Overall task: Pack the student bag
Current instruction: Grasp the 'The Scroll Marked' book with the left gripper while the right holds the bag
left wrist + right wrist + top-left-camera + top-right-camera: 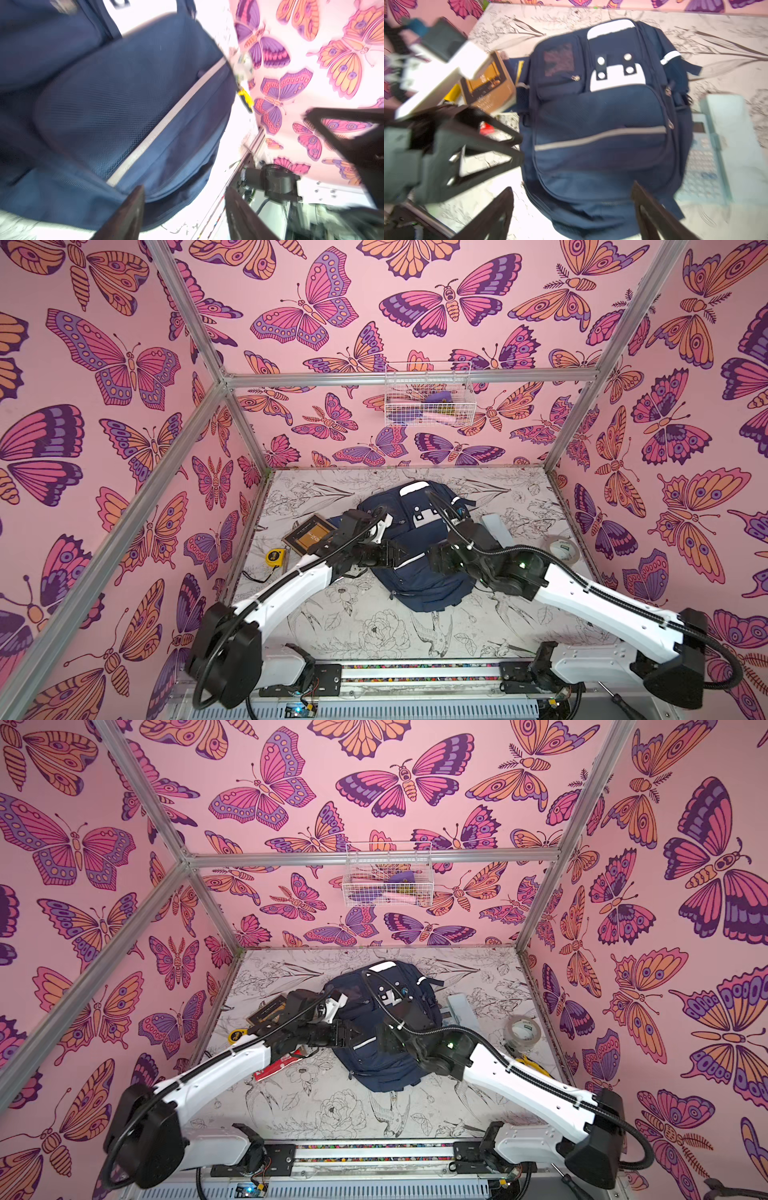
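White floral-print counter (374, 635). The large navy-blue fabric student bag (419, 585) lies flat at its middle, front up, and its zips look shut. My left gripper (185, 191) and right gripper (572, 187) are both spread and hold nothing, over the bag's near half. Outside the bag:
- brown framed book (309, 536), left
- pale-blue calculator (708, 158), right
- grey-white tape roll (563, 549), further right
- yellow tape measure (276, 556), left

My read: nothing is packed yet, so this is the opening step. Next, one gripper pins the fabric while the other pinches a zip pull.
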Robot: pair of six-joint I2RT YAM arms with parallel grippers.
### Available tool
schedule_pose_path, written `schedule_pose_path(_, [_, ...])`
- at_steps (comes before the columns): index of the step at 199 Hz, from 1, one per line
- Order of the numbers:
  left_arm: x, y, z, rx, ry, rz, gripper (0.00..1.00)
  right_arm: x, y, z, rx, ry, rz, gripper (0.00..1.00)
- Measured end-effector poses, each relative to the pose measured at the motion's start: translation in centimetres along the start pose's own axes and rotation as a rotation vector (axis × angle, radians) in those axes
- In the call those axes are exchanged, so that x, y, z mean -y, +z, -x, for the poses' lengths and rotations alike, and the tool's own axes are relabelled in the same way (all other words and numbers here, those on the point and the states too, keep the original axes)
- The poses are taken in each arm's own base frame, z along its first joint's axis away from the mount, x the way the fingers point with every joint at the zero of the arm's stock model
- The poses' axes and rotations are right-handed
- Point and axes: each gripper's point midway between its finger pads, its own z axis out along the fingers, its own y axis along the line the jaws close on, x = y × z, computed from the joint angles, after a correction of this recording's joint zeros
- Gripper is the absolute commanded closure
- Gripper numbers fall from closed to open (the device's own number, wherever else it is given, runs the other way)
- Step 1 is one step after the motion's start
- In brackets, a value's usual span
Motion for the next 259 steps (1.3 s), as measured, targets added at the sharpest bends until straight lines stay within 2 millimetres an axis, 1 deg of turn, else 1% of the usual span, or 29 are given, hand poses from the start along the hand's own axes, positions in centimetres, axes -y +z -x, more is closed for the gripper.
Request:
schedule_pose_path(12, [-0.2, -2.0, 1.2, 0.074, -0.003, 0.038, 0.28, -1.3, 1.1, 0.9, -0.029, 0.0, 0.042, 0.17])
schedule_pose_path(21, [-0.9, -3.3, 1.9, 0.124, -0.022, 0.081, 0.26, -2.4, 2.0, 1.7, -0.052, -0.005, 0.072, 0.2])
schedule_pose_path(27, [-1.7, -4.3, 2.4, 0.157, -0.047, 0.116, 0.26, -3.4, 2.7, 2.2, -0.069, -0.011, 0.097, 0.22])
schedule_pose_path(40, [-4.3, -6.1, 3.1, 0.22, -0.126, 0.196, 0.26, -5.7, 4.5, 3.0, -0.105, -0.032, 0.154, 0.25])
schedule_pose_path(51, [-7.3, -7.5, 3.0, 0.262, -0.22, 0.261, 0.27, -7.5, 6.4, 3.2, -0.141, -0.051, 0.199, 0.27])
schedule_pose_path(60, [-9.9, -8.2, 2.4, 0.278, -0.312, 0.303, 0.27, -8.9, 8.1, 3.0, -0.178, -0.064, 0.236, 0.28])
schedule_pose_path(70, [-12.9, -8.9, 1.3, 0.287, -0.423, 0.348, 0.26, -10.1, 9.9, 2.5, -0.218, -0.078, 0.269, 0.31])
schedule_pose_path(84, [-16.1, -9.4, -0.5, 0.293, -0.566, 0.38, 0.26, -11.8, 12.6, 1.5, -0.283, -0.091, 0.318, 0.34])
schedule_pose_path(105, [-19.6, -10.2, -2.3, 0.305, -0.742, 0.402, 0.26, -13.7, 16.0, 0.4, -0.351, -0.098, 0.381, 0.39])
schedule_pose_path(125, [-21.9, -10.8, -2.6, 0.327, -0.833, 0.427, 0.22, -15.0, 18.3, -0.7, -0.404, -0.095, 0.429, 0.4])
schedule_pose_path(135, [-22.8, -10.9, -2.3, 0.342, -0.854, 0.432, 0.2, -15.3, 18.8, -1.4, -0.43, -0.092, 0.444, 0.4])
schedule_pose_path(147, [-24.0, -10.9, -2.0, 0.359, -0.878, 0.435, 0.17, -15.3, 18.9, -2.1, -0.456, -0.088, 0.456, 0.4])
schedule_pose_path(158, [-25.3, -10.8, -1.6, 0.373, -0.895, 0.434, 0.11, -15.5, 18.8, -2.4, -0.468, -0.086, 0.468, 0.4])
schedule_pose_path(173, [-26.9, -10.5, -1.4, 0.394, -0.926, 0.435, 0.08, -15.7, 18.6, -2.4, -0.469, -0.084, 0.487, 0.4])
schedule_pose_path(184, [-27.7, -10.3, -1.4, 0.414, -0.939, 0.43, 0.1, -15.8, 18.6, -2.7, -0.476, -0.081, 0.496, 0.4])
schedule_pose_path(204, [-28.2, -10.1, -1.1, 0.469, -0.946, 0.413, 0.19, -15.9, 18.6, -3.2, -0.494, -0.071, 0.512, 0.41])
schedule_pose_path(227, [-29.0, -10.2, -0.8, 0.539, -0.958, 0.408, 0.23, -16.2, 18.6, -3.3, -0.498, -0.054, 0.532, 0.42])
schedule_pose_path(246, [-29.8, -10.1, -0.3, 0.575, -0.968, 0.404, 0.24, -16.2, 18.9, -4.0, -0.508, -0.042, 0.54, 0.42])
schedule_pose_path(259, [-30.4, -10.0, 0.1, 0.595, -0.976, 0.398, 0.22, -15.9, 19.1, -4.9, -0.528, -0.027, 0.537, 0.43])
